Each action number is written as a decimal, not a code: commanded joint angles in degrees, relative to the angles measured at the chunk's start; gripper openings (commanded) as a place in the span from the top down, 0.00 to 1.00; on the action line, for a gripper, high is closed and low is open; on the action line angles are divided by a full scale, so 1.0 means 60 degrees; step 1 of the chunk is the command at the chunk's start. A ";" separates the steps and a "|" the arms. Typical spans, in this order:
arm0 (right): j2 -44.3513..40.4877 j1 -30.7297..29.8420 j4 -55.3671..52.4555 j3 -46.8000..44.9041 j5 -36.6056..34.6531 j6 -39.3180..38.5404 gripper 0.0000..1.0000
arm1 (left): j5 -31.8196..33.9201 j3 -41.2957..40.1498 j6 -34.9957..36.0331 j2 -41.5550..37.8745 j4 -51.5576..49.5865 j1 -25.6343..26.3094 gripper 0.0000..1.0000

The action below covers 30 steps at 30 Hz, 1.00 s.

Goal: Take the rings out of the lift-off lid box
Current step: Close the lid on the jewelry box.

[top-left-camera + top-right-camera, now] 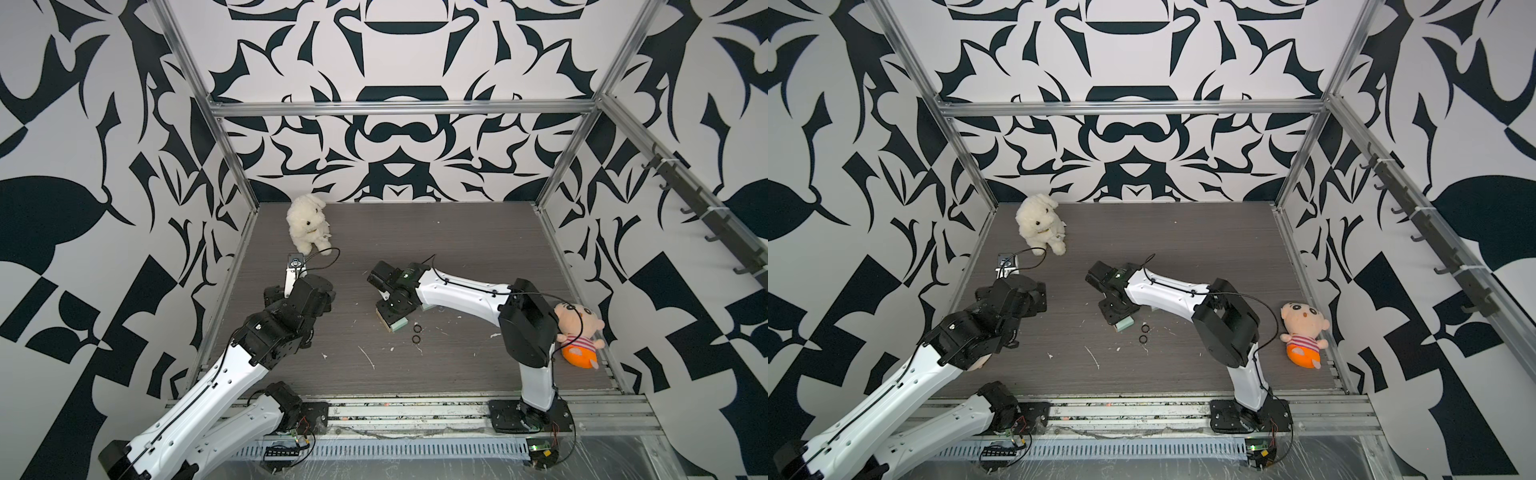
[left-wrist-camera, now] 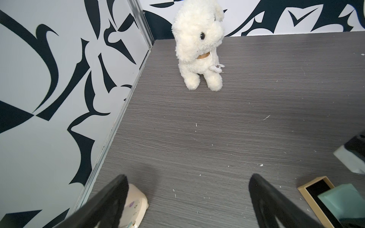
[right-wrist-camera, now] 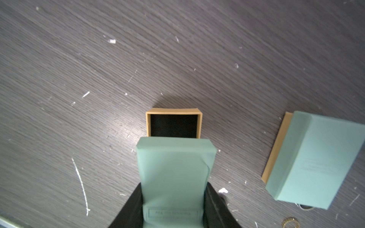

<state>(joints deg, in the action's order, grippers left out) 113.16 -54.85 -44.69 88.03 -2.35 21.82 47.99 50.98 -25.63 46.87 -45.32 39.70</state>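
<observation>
**A:** Item one, the rings: where are they?

**B:** A black ring (image 1: 417, 328) and a second black ring (image 1: 416, 340) lie flat on the table (image 1: 415, 241). They are outside the box (image 3: 174, 111), just beside it and not touching it. Both top views show them. A paler ring (image 3: 290, 221) also lies on the table, farther from the box.

**A:** And the box itself?

**B:** It has tan walls and a black lining, and it stands upright on the table with its top open.

**A:** Lid?

**B:** The mint lid (image 3: 173, 167) is off and hides part of the box's opening. I cannot tell whether it touches the rim.

**A:** Who holds it?

**B:** The right gripper (image 3: 174, 197), directly over the box, with its jaws clamped on the lid's two sides.

**A:** The other arm?

**B:** The left gripper (image 2: 188, 177) is well apart from the box, with its jaws spread wide and nothing between them.

**A:** Sundries?

**B:** A second mint box (image 3: 316, 158) stands closed and upright near the box. A small cream gadget (image 2: 136, 205) with numerals sits by a left finger. A white plush dog (image 1: 306, 224) and a cartoon doll (image 1: 577, 332) are both well apart from the box, on opposite sides of it.
</observation>
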 commanded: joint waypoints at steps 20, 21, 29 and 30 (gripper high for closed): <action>0.0565 0.0148 -0.0345 0.1009 0.0032 -0.0429 0.54 | -0.0192 -0.0183 0.0038 -0.0122 -0.0078 -0.0167 0.01; 0.0577 0.0160 -0.0345 0.1027 0.0011 -0.0420 0.54 | -0.0196 -0.0191 0.0038 -0.0122 -0.0078 -0.0183 0.00; 0.0710 0.0242 -0.0287 0.1075 -0.0004 -0.0327 0.54 | -0.0237 -0.0204 0.0045 -0.0152 -0.0064 -0.0203 0.01; 0.0711 0.0249 -0.0272 0.1062 -0.0004 -0.0307 0.55 | -0.0238 -0.0205 0.0038 -0.0151 -0.0064 -0.0215 0.00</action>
<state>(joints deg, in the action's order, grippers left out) 118.24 -53.67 -45.56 92.64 -2.20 19.53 46.96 50.98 -25.58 46.76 -45.28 38.74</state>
